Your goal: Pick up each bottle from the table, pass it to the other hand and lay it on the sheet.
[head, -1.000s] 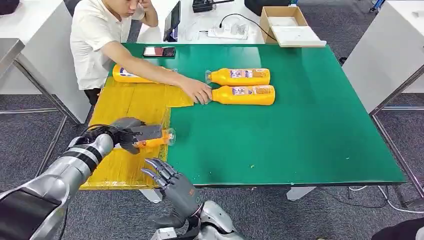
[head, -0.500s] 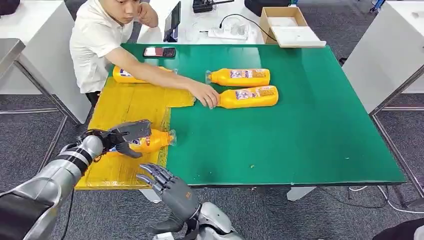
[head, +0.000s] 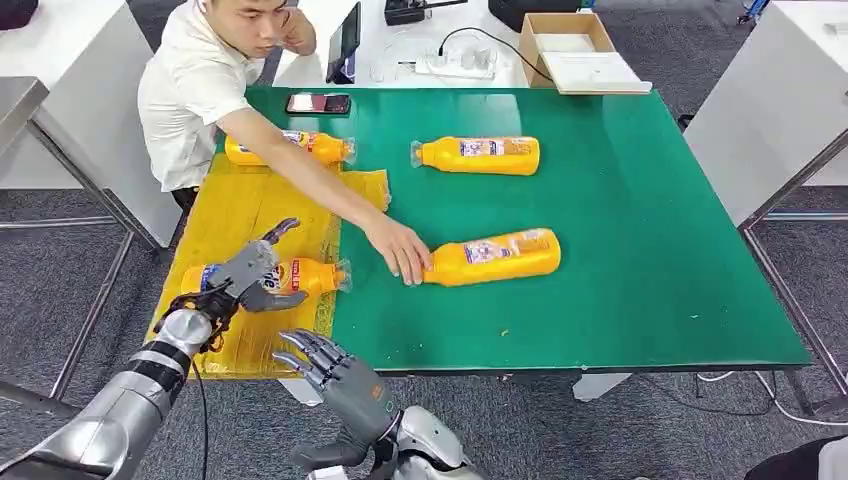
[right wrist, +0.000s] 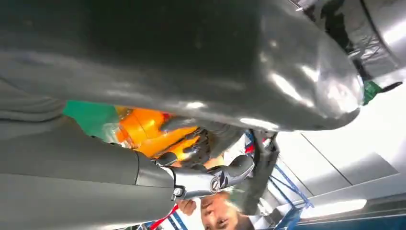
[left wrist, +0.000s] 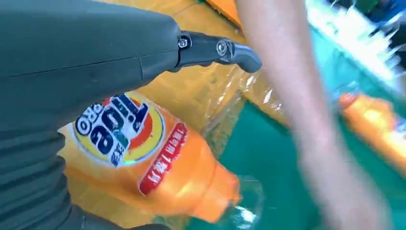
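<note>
An orange bottle (head: 300, 276) (left wrist: 143, 163) lies on its side on the yellow sheet (head: 250, 205), cap towards the green table. My left hand (head: 250, 270) (left wrist: 72, 57) hovers just over its label end with fingers spread, not gripping it. My right hand (head: 335, 375) floats open and empty below the table's near edge. A second bottle (head: 290, 147) lies at the sheet's far end. Two more lie on the green table (head: 620, 250): one at the back (head: 478, 154) and one nearer (head: 495, 257), which a person's hand (head: 400, 255) touches at the cap end.
The person sits at the table's far left, their arm (head: 300, 165) stretched across the sheet. A phone (head: 318, 103) lies at the back edge. A cardboard box (head: 575, 50) and a power strip sit on the white table behind.
My left hand rose a little and turned over the bottle lying on the sheet. The person dragged one table bottle toward the near side. My right hand barely moved.
</note>
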Controlling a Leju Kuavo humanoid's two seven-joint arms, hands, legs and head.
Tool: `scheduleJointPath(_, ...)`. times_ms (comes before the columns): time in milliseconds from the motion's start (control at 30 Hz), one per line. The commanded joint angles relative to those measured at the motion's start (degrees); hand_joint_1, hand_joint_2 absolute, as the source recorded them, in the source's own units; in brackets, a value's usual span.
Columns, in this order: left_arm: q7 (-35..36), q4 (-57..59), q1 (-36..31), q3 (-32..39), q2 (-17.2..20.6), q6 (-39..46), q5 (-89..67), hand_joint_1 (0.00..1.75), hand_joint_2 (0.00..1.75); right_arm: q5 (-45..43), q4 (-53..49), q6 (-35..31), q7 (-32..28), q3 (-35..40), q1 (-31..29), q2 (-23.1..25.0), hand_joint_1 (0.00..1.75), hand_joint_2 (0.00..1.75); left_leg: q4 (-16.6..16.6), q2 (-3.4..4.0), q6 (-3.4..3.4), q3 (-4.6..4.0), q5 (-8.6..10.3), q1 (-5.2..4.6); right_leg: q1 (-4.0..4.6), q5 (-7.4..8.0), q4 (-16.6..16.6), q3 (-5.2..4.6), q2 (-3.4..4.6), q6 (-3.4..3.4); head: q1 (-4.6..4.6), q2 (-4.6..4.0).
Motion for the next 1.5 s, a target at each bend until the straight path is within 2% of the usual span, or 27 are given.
scheduleJointPath(33,-3.72,-20.63,13.53,11.34,-4.35,0.35,9.30,0.00,1.75,-0.12,0.96,-0.88,0.20,0.68,1.62,-1.39,0.00,0.00,-0.13,0.05,-0.08,0.28,-0.06,0.04,0.05,-0.06,-0.13,0.27,-0.03,-0.09,0.00,0.00)
scheduleJointPath(200,-4.29,-25.99,17.48,10.77,-5.05,1.17,9.55,0.00,1.75,0.74,0.47,-2.04,-0.60,0.01,2.58,-2.11,0.00,0.00,-0.05,0.04,-0.05,0.17,-0.07,0.03,0.05,-0.07,-0.07,0.17,-0.02,-0.07,0.00,0.02)
scheduleJointPath(233,-5.98,-27.53,18.47,11.74,-6.21,1.91,10.89,0.00,1.75,-1.71,-2.96,-5.24,-2.56,-2.30,4.33,-2.23,0.00,0.00,-0.06,0.00,-0.03,0.10,-0.04,0.02,0.03,-0.04,-0.06,0.10,-0.03,-0.04,0.00,0.02)
scheduleJointPath(333,-6.74,-31.34,21.19,12.51,-7.97,1.96,13.81,0.00,1.75,-7.13,-10.16,-6.94,-2.56,-4.82,6.67,-4.00,0.00,0.00,-0.04,0.00,-0.04,0.09,-0.05,0.02,0.03,-0.06,-0.05,0.07,-0.05,-0.05,0.00,0.00)
scheduleJointPath(367,-7.28,-34.02,23.50,13.36,-9.07,1.67,16.66,0.00,1.75,-10.72,-14.30,-8.34,-2.56,-7.14,8.12,-5.05,0.00,1.75,-0.03,-0.02,-0.07,0.17,-0.10,0.05,0.07,-0.11,-0.06,0.18,-0.11,-0.08,-0.02,0.02)
scheduleJointPath(500,-6.50,-42.00,31.21,13.40,-11.26,1.96,23.43,0.00,1.75,-14.59,-26.37,-11.68,-2.56,-15.59,13.42,-6.73,0.00,1.75,-0.04,-0.01,-0.03,0.13,-0.12,-0.01,0.01,-0.12,-0.07,0.14,-0.06,-0.05,0.00,0.02)
scheduleJointPath(533,-6.31,-43.16,32.26,12.83,-12.12,2.76,24.56,0.00,1.75,-15.25,-31.21,-14.79,-2.56,-17.75,14.93,-6.93,0.00,1.75,-0.03,-0.01,-0.01,0.08,-0.10,-0.02,0.00,-0.09,-0.07,0.08,-0.05,-0.04,0.00,0.02)
scheduleJointPath(567,-6.32,-43.30,32.48,12.55,-12.55,3.01,24.50,0.00,1.75,-15.45,-31.42,-14.49,-2.56,-18.03,14.92,-7.25,0.00,1.75,-0.02,-0.04,-0.03,0.23,-0.20,-0.01,0.03,-0.19,-0.08,0.25,-0.13,-0.07,-0.02,0.00)
scheduleJointPath(633,-6.62,-44.45,33.90,11.02,-12.90,6.26,22.70,0.00,1.75,-15.91,-36.99,-15.28,-2.56,-23.01,17.62,-5.46,0.00,1.75,0.02,-0.10,0.00,-0.01,-0.11,-0.04,-0.01,-0.11,-0.04,0.01,-0.15,-0.04,-0.02,0.02)
scheduleJointPath(767,-7.08,-44.71,34.67,10.53,-13.23,6.60,22.31,0.00,1.75,-16.12,-37.73,-15.23,-2.56,-23.02,18.21,-5.94,0.00,1.75,0.00,-0.08,-0.01,-0.13,-0.09,-0.06,-0.03,-0.05,-0.08,-0.11,-0.10,-0.04,-0.02,0.02)
scheduleJointPath(833,-7.86,-45.40,35.40,9.77,-13.06,8.50,20.58,0.00,1.75,-13.33,-42.87,-15.28,-2.56,-28.57,20.73,-2.56,0.00,1.75,0.00,-0.11,-0.02,-0.09,-0.10,-0.06,-0.02,-0.08,-0.07,-0.06,-0.15,-0.06,-0.02,0.02)
scheduleJointPath(900,-9.03,-46.44,36.78,8.29,-12.95,11.22,17.22,0.00,1.75,-12.61,-44.93,-15.28,-2.56,-32.14,22.41,-1.52,0.00,1.75,0.05,-0.17,-0.06,-0.07,-0.15,-0.04,0.01,-0.15,0.00,-0.04,-0.23,-0.10,-0.02,0.02)
scheduleJointPath(1067,-9.24,-47.18,37.95,7.42,-12.68,11.79,16.94,0.00,1.75,-11.94,-41.24,-15.28,-2.56,-35.06,22.14,-2.39,0.00,1.75,-0.05,-0.14,-0.06,0.13,-0.16,0.00,0.05,-0.15,-0.12,0.16,-0.21,-0.09,-0.02,0.00)
scheduleJointPath(1100,-9.38,-47.12,38.08,7.36,-12.74,12.20,16.56,0.00,1.75,-11.56,-39.33,-15.28,-2.56,-36.01,21.80,-2.59,0.00,1.75,-0.03,-0.09,-0.01,-0.06,-0.08,-0.04,0.00,-0.05,-0.10,-0.06,-0.11,-0.03,-0.02,0.02)
scheduleJointPath(1133,-9.52,-46.88,38.21,7.02,-12.70,12.83,16.03,0.00,1.75,-10.92,-37.44,-15.28,-2.56,-37.47,20.91,-2.76,0.00,1.75,-0.06,-0.10,-0.07,0.19,-0.18,0.01,0.07,-0.15,-0.16,0.23,-0.19,-0.10,-0.02,0.02)
scheduleJointPath(1200,-9.90,-46.46,38.48,6.07,-12.49,13.91,14.19,0.00,1.75,-1.90,-30.82,-15.28,-2.56,-45.04,19.20,-0.81,0.00,1.75,-0.09,-0.04,-0.04,0.13,-0.12,-0.02,0.02,-0.08,-0.16,0.14,-0.12,-0.07,-0.04,0.00)
scheduleJointPath(1300,-9.90,-46.36,38.59,5.90,-12.53,13.98,14.13,0.00,1.75,-2.41,-30.23,-15.28,-2.56,-45.18,18.62,-1.36,0.00,1.75,-0.14,-0.09,-0.04,0.17,-0.09,-0.03,0.02,-0.06,-0.22,0.20,-0.15,-0.07,-0.04,0.02)
scheduleJointPath(1333,-10.10,-46.18,38.81,5.70,-12.54,14.72,13.64,0.00,1.75,-2.95,-25.80,-15.28,-2.56,-45.38,17.55,-2.57,0.00,1.75,-0.09,-0.06,-0.04,0.09,-0.09,-0.02,0.02,-0.05,-0.18,0.13,-0.10,-0.07,-0.02,0.00)
scheduleJointPath(1367,-9.96,-46.21,39.31,5.50,-12.40,16.21,12.02,0.00,1.75,5.24,-17.66,-15.28,0.63,-46.37,15.39,-4.54,0.00,1.75,-0.10,-0.02,-0.08,0.20,-0.14,0.03,0.07,-0.08,-0.20,0.24,-0.10,-0.11,-0.04,0.02)
scheduleJointPath(1400,-9.98,-46.28,39.54,5.38,-12.51,16.43,11.95,0.00,1.75,9.62,-16.34,-15.28,-1.62,-50.62,14.84,-3.50,0.00,1.75,-0.16,-0.04,-0.05,0.21,-0.09,-0.01,0.04,-0.03,-0.27,0.27,-0.10,-0.08,0.00,0.02)
scheduleJointPath(1433,-10.17,-46.22,39.55,4.94,-12.47,16.51,11.29,0.00,1.75,17.53,-17.95,-15.28,-2.56,-56.27,14.71,-1.54,0.00,1.75,-0.16,-0.03,-0.03,0.17,-0.08,0.03,0.07,0.00,-0.30,0.25,-0.05,-0.06,-0.02,0.00)
scheduleJointPath(1500,-10.17,-46.22,39.55,4.94,-12.47,16.51,11.29,0.00,1.75,17.53,-17.95,-15.28,-2.56,-56.27,14.71,-1.54,0.00,1.75,-0.14,-0.04,-0.05,0.20,-0.10,-0.01,0.04,-0.04,-0.24,0.25,-0.10,-0.08,-0.04,0.02)
